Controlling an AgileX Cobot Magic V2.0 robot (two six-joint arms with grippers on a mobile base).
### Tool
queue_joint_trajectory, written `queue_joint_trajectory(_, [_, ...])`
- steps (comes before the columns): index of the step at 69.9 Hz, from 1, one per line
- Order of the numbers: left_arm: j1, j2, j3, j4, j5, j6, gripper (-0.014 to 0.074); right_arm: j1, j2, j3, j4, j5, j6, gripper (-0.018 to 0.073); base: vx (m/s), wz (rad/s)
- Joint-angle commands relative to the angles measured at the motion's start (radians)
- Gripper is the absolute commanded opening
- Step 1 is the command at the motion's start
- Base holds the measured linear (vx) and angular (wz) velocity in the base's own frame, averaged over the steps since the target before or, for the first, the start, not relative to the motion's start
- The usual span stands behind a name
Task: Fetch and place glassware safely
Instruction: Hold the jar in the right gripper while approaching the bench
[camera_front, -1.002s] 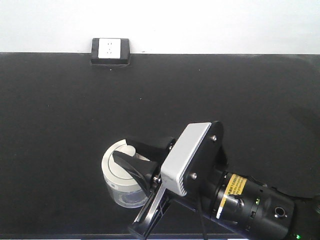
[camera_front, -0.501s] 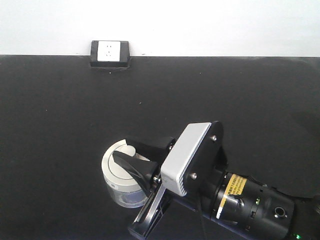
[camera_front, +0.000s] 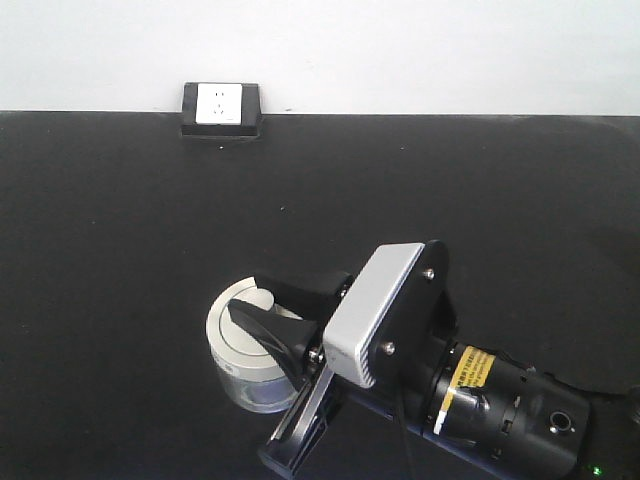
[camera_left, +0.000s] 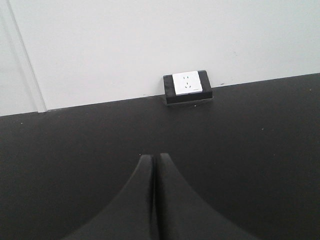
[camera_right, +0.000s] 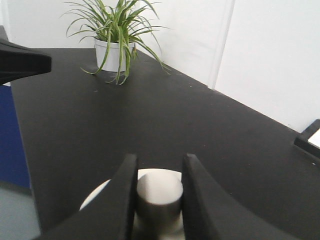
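Since your right fingers hug the knob on top of the cream-white lid, one finger on each side and both looking like they touch it, you hold the glass jar only by its top. That is the tricky part. The jar is near the front edge of the black bench, far from the wall socket at the back. I cannot tell if its bottom is off the bench yet. Go up slowly and go straight up. Watch the clear glass under the lid in the front view. If the glass comes up with the lid, good. If only the lid comes up, stop, put it back down softly, and grab lower, around the glass part. I think the lid may just rest on the jar, so it could pop off, and the glass could fall and break. Do not tip your wrist, because a round knob can slip out from between smooth fingers. Carry the jar low over the bench, so a slip is only a small drop. Your left fingers are pressed flat together with nothing in them, over bare bench and facing the socket, so they are out of the way.
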Motion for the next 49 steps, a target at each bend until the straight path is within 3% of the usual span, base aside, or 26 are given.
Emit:
queue_joint_trajectory(1, [-0.007, 0.006, -0.028, -0.006, -0.067, -0.007, -0.0007, -0.002, -0.024, -0.032, 0.005, -0.103, -0.007, -0.0003, 0.00, 0.00])
queue_joint_trajectory(49, [-0.007, 0.006, -0.028, -0.006, -0.067, -0.007, -0.0007, -0.002, -0.023, -0.032, 0.005, -0.102, -0.007, -0.0003, 0.00, 0.00])
